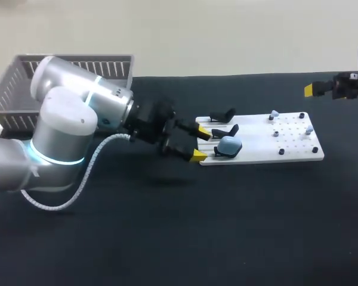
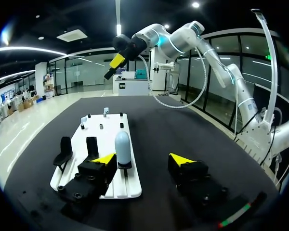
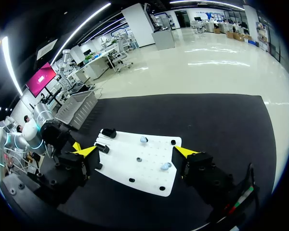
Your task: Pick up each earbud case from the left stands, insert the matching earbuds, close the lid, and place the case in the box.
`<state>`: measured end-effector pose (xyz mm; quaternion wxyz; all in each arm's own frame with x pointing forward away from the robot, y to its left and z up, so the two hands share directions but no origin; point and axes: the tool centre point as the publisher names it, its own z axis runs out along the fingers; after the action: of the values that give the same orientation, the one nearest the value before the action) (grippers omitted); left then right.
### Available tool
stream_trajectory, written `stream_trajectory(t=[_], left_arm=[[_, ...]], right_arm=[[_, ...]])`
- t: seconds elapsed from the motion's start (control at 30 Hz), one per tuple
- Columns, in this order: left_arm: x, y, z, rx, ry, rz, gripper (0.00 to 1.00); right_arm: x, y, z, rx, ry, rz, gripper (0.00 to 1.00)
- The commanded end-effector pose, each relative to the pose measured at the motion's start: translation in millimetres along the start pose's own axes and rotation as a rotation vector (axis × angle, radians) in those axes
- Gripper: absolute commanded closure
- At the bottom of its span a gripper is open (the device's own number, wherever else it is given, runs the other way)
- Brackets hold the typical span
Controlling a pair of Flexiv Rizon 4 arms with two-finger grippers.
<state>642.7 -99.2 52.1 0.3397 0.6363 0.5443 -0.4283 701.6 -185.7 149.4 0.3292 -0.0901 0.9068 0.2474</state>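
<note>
A light blue earbud case [image 1: 230,145] stands shut on the nearest stand at the left end of a white board [image 1: 298,156]. My left gripper [image 1: 199,143] is open at that end of the board. In the left wrist view the case [image 2: 122,149] sits just ahead of the left gripper [image 2: 142,160], close beside one finger and untouched by the other. Two empty black stands [image 1: 222,114] sit behind the case. Small light blue earbuds [image 1: 274,113] rest on pegs at the board's right end. My right gripper [image 3: 136,151] hangs open, high above the board [image 3: 139,163] with nothing between its fingers.
A grey slatted basket [image 1: 15,89] stands at the table's back left, behind my left arm. Several small black pegs [image 1: 281,151] dot the right half of the board. My right gripper [image 1: 313,89] is at the far right, well above the black tabletop.
</note>
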Motion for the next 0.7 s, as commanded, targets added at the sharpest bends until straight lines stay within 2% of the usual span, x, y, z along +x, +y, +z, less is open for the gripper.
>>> stream_trajectory(t=[0.03,0.17,0.23,0.4,0.5,0.7], left_arm=[[2.1,11.6,9,0.015,0.003,-0.005,0.21],[2.7,15.5,10,0.015,0.008,-0.015,0.22],[2.2,16.8,11,0.015,0.011,-0.018,0.28],[1.6,18.8,14,0.019,0.018,-0.029,0.29],[0.5,19.5,17,0.026,0.020,-0.030,0.35],[-0.2,18.3,21,0.036,0.022,-0.033,0.34]], right_arm=[[0,0,0,0.001,0.000,-0.001,0.00],[0,0,0,0.001,0.000,-0.001,0.00],[0,0,0,0.001,0.000,-0.001,0.00],[0,0,0,0.001,0.000,-0.001,0.00],[0,0,0,0.001,0.000,-0.001,0.00],[0,0,0,0.001,0.000,-0.001,0.00]])
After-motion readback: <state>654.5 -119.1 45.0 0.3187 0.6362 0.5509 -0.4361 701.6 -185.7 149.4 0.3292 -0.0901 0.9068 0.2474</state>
